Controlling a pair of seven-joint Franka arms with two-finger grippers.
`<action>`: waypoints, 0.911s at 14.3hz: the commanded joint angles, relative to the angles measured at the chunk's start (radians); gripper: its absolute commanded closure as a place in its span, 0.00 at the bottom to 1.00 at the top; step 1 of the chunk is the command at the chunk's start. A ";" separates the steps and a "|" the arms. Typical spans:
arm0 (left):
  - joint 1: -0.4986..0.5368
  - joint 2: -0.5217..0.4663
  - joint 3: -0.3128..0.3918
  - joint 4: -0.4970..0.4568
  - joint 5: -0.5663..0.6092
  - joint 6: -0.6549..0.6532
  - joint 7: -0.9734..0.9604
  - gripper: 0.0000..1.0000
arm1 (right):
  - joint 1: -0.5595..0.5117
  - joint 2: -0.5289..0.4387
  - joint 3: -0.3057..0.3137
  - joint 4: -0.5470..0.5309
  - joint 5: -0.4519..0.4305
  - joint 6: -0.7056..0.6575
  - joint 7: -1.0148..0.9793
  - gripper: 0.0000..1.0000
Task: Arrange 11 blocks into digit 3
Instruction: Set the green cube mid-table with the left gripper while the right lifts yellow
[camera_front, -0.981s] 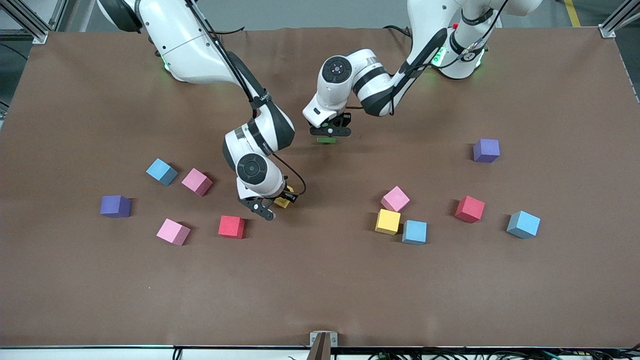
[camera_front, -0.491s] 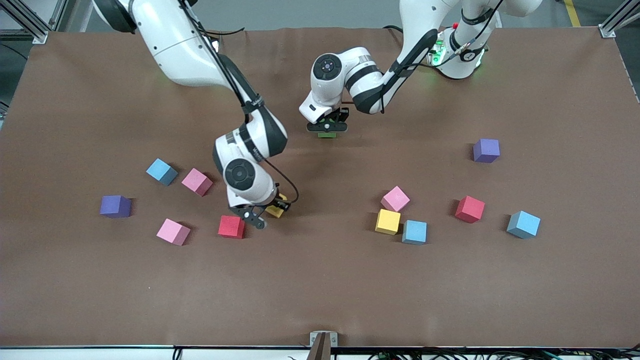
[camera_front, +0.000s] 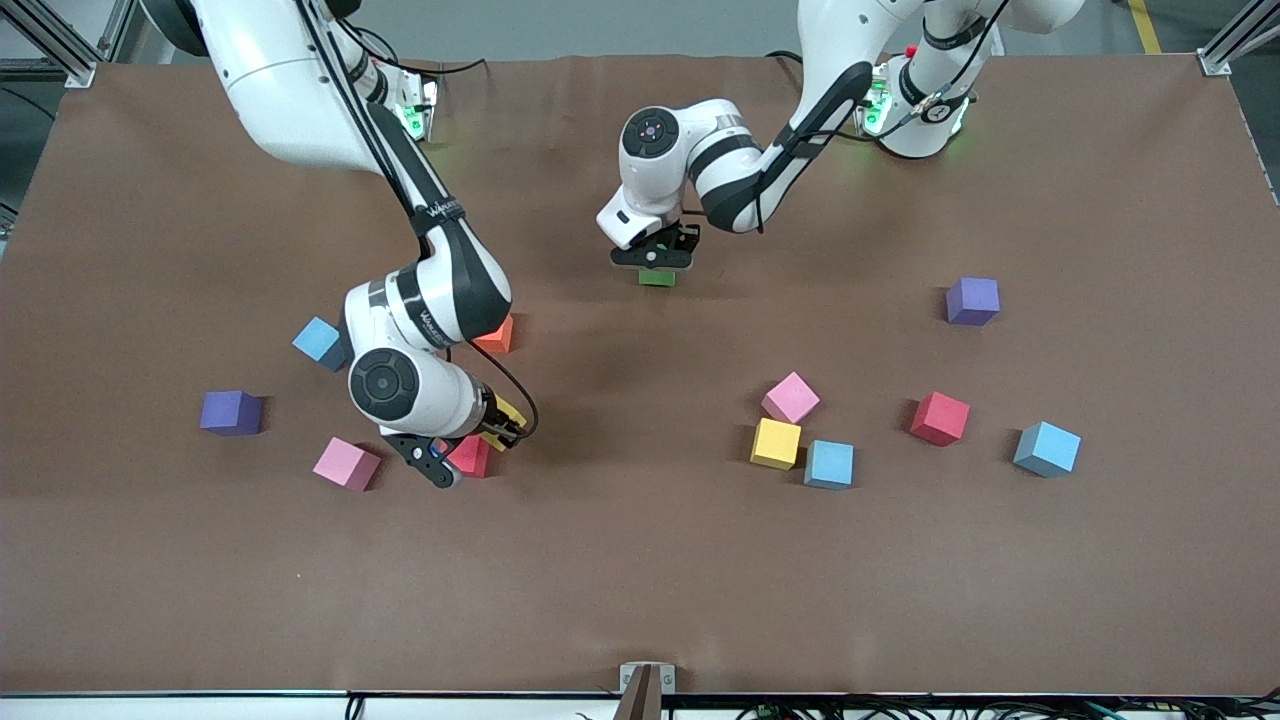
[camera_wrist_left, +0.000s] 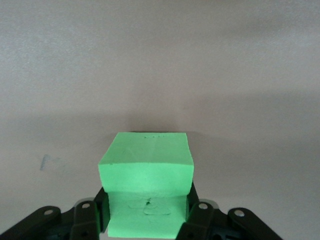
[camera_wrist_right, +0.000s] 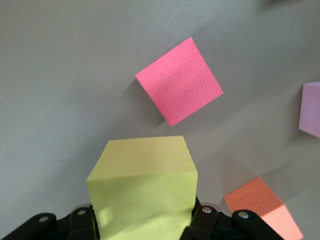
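Brown cloth covers the whole table (camera_front: 640, 580), and your blocks lie spread out on it, with no part of the digit 3 built yet.

Your left gripper (camera_front: 655, 258) is squeezed shut on the green block (camera_front: 657, 277). In the left wrist view the green block (camera_wrist_left: 145, 182) sits snug between the two fingers (camera_wrist_left: 92, 215), with bare cloth under it. It hangs low over the middle of the table, near the robots' end.

Your right gripper (camera_front: 470, 445) is pinching a yellow block (camera_front: 503, 412). The right wrist view shows that yellow block (camera_wrist_right: 142, 197) held up in the air. Right below this claw is a red block (camera_front: 470, 455), and a pink block (camera_front: 346, 464) lies close beside it. An orange block (camera_front: 495, 335) sits under the right arm, and a light blue block (camera_front: 318, 340) peeks out by its wrist.

Watch out here, I think. The right claw is well up over the red block, so if you drop down now the yellow one may bump it and shove it away. The yellow block also looks held near its edge, so it could twist or slip out.

Over toward the left arm's end, well away from both claws, wait another pink block (camera_front: 791, 397), another yellow block (camera_front: 776, 443), two more light blue blocks (camera_front: 829, 464), and another red block (camera_front: 939, 418). Two purple cubes (camera_front: 972, 301) are not part of your job.
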 joint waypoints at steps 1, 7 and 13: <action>-0.009 0.028 0.003 0.039 0.026 -0.019 -0.010 0.69 | 0.006 -0.019 0.010 -0.006 0.002 0.001 0.077 1.00; -0.003 0.023 0.003 0.039 0.037 -0.033 -0.016 0.00 | 0.015 -0.062 0.005 -0.015 -0.007 -0.034 0.135 0.98; 0.014 -0.070 -0.002 0.152 0.026 -0.284 -0.025 0.00 | 0.048 -0.076 -0.002 -0.012 -0.133 -0.090 0.269 1.00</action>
